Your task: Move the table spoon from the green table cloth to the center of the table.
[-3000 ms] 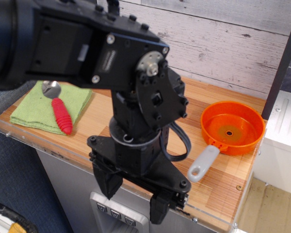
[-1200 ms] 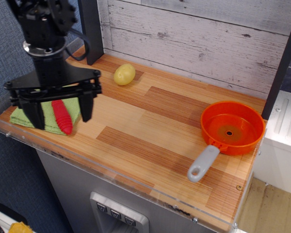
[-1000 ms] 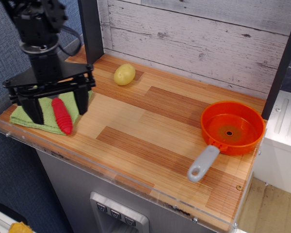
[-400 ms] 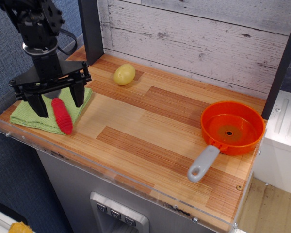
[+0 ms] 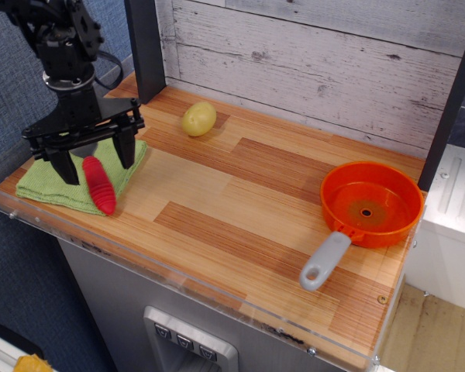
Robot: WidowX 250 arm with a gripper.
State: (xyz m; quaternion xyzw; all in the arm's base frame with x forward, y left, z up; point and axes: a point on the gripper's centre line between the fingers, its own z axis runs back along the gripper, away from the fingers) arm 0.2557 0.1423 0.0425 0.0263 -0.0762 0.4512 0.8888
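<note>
The table spoon (image 5: 98, 184) lies on the green table cloth (image 5: 53, 184) at the table's left front corner. Its ribbed red handle points toward the front edge; its silver bowl is mostly hidden under my gripper. My black gripper (image 5: 95, 164) hangs open right over the spoon, one finger (image 5: 67, 168) to the left of the handle and the other to the right, tips close to the cloth. The striped wooden table (image 5: 232, 201) stretches to the right.
A yellow potato (image 5: 198, 118) lies at the back, near a dark post (image 5: 144, 48). An orange pan (image 5: 371, 203) with a grey handle (image 5: 324, 261) sits at the right. A clear acrylic rim (image 5: 178, 276) runs along the front edge.
My arm swung from the front of the view to the left, over the cloth. In the last second the open gripper moved back and lowered around the spoon's handle.
</note>
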